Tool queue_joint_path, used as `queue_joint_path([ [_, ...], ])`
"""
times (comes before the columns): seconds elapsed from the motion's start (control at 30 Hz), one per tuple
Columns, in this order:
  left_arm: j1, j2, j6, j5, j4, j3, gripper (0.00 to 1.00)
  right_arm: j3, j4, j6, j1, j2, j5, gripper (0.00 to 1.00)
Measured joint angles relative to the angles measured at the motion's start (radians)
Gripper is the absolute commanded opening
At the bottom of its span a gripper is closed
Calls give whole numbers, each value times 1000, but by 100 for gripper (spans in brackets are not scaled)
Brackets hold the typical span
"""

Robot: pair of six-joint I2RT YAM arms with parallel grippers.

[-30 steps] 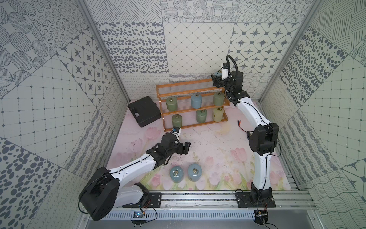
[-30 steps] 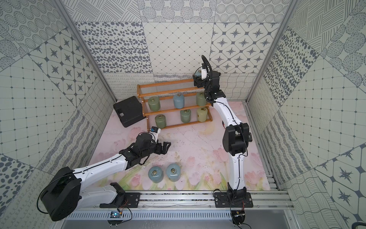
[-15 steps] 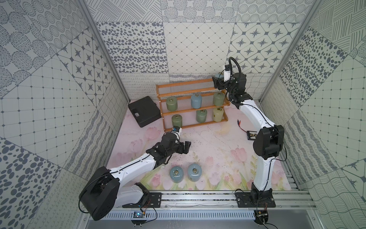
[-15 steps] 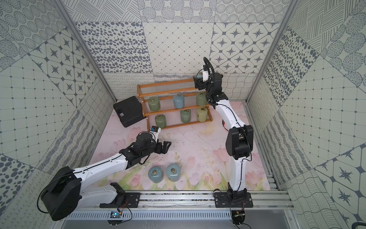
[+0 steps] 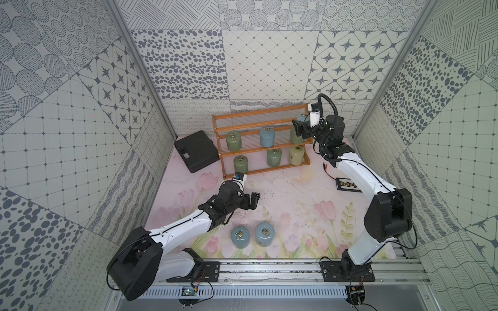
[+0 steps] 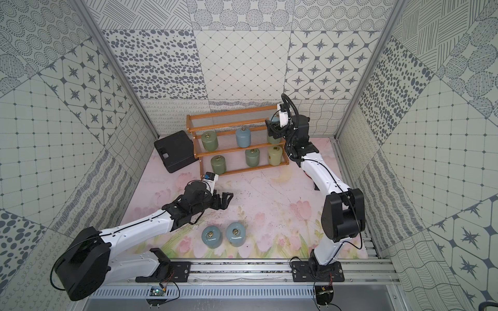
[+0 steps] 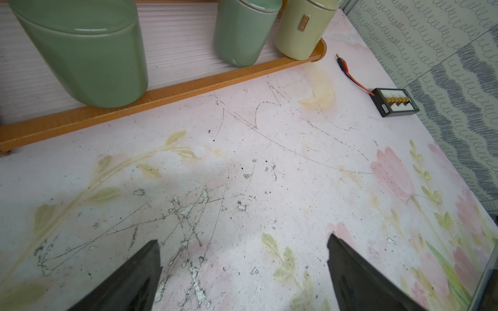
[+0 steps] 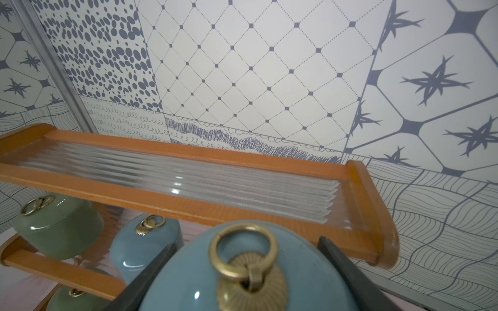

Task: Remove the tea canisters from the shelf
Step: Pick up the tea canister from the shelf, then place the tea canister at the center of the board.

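Orange-brown wood frames a three-tier stepped shelf [image 5: 265, 170] with thin wire slats, set at the back of a pink floral table [image 5: 291, 194] in both top views. Its middle tier carries a glossy sage green canister [image 5: 233, 140], a light blue shelf canister [image 5: 266, 136] and a half-hidden green canister [image 5: 294, 138] behind the right arm. The bottom tier carries a left green canister [image 5: 240, 163], a middle green canister [image 5: 274, 157] and a pale yellow canister [image 5: 296, 155]. Two front blue canisters [image 5: 240, 236] stand upright on the table, side by side, well apart from the shelf. A flat black case [image 5: 196, 150] lies just beside the shelf's left end. The right gripper [image 6: 272, 129] is at the shelf's right end by the upper tiers. The left gripper [image 6: 226, 200] hangs over the table between the shelf and the front pair.

From the left wrist, that gripper's black fingers [image 7: 129, 280] stand wide apart with only scratched tabletop between them. The bottom tier's three canisters lie ahead, and a small black connector board [image 7: 394, 102] lies off to one side.

From the right wrist, the black fingers [image 8: 347, 269] are clamped on both sides of a held blue canister [image 8: 188, 290] with a brass ring lid, just in front of the top tier's rail. Whether it rests on a tier cannot be told.
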State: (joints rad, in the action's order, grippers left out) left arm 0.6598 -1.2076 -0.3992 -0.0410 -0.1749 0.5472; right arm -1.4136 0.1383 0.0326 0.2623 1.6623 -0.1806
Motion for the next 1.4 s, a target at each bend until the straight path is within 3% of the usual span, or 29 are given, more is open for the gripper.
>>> queue_joint_path([
  [0.37,0,57,-18,-23,-5,-28,100,416,87,-11,133,-251,47,71],
  [0.73,0,170,-17,-39,28,-35,100,759,201,-55,332,-444,206,71],
  [1.03,0,294,-13,-38,84,-76,100,957,257,-84,472,-568,346,72],
  [1.4,0,367,-13,-37,133,-123,100,1120,308,-127,636,-579,489,72],
])
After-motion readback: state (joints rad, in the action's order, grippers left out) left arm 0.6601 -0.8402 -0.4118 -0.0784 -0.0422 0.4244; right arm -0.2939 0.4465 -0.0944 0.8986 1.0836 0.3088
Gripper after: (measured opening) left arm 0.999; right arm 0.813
